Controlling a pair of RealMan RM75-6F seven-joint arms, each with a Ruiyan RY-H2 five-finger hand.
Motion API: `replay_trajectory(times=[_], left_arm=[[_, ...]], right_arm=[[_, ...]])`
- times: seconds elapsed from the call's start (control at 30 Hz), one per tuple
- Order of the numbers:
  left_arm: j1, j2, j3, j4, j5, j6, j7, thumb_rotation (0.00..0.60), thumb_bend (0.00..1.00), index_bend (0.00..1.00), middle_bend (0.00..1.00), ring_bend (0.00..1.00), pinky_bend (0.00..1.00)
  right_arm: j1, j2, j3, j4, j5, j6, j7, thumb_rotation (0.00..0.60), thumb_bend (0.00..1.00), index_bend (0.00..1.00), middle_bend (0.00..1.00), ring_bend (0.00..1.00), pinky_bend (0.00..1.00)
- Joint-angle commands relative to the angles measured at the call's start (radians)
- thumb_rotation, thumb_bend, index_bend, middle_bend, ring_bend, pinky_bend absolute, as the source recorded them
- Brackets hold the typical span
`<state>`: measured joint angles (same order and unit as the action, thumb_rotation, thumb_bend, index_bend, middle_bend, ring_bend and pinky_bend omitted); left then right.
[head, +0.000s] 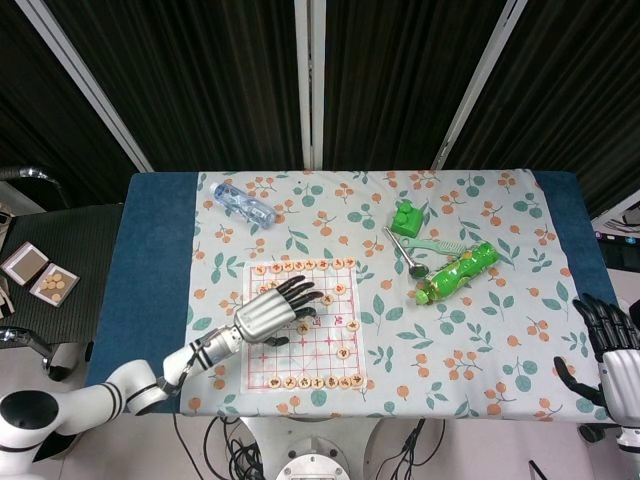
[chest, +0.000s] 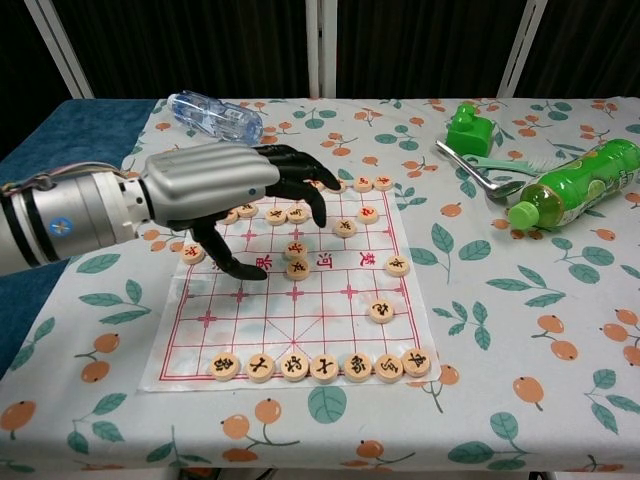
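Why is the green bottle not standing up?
The green bottle is tipped over, lying on its side on the tablecloth, cap pointing left.

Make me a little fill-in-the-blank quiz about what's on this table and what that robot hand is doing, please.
1. The left hand hovers with spread fingers over the ____ board.
2. The bottle lying on its side at the right is coloured ____.
3. The clear bottle lies near the table's far ____ corner.
4. The tablecloth is printed with leaves and orange ____.

Missing words: chess; green; left; fruit
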<state>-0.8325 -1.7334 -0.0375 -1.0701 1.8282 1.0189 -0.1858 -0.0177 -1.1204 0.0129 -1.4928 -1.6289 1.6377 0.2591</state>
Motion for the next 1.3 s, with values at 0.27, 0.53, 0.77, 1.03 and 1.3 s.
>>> replay_trajectory(times=[0.27,0.53,0.77,1.03,1.3], left_arm=[[-0.050,-0.069,0.046,0.132,0.002,0.010,-0.009,0.600,0.19,0.36,0.09,0.00,0.01],[-0.070,-0.086,0.068,0.168,-0.005,0.018,-0.001,0.600,0.20,0.38,0.09,0.00,0.01],[-0.086,-0.089,0.078,0.188,-0.011,0.029,0.006,0.600,0.22,0.43,0.09,0.00,0.00],[-0.094,-0.105,0.094,0.221,-0.018,0.037,0.014,0.600,0.22,0.45,0.09,0.00,0.01],[-0.102,-0.118,0.118,0.246,-0.005,0.056,0.023,0.600,0.22,0.46,0.10,0.00,0.01]], right_arm=[[-0.006,0.000,0.004,0.017,0.008,0.007,0.018,0.600,0.26,0.00,0.00,0.00,0.00],[-0.007,-0.002,0.005,0.023,0.013,0.004,0.024,0.600,0.26,0.00,0.00,0.00,0.00],[-0.006,-0.002,0.006,0.025,0.018,-0.003,0.026,0.600,0.26,0.00,0.00,0.00,0.00],[-0.002,-0.004,0.007,0.024,0.017,-0.008,0.030,0.600,0.26,0.00,0.00,0.00,0.00],[-0.001,-0.004,0.010,0.028,0.024,-0.013,0.030,0.600,0.26,0.00,0.00,0.00,0.00]])
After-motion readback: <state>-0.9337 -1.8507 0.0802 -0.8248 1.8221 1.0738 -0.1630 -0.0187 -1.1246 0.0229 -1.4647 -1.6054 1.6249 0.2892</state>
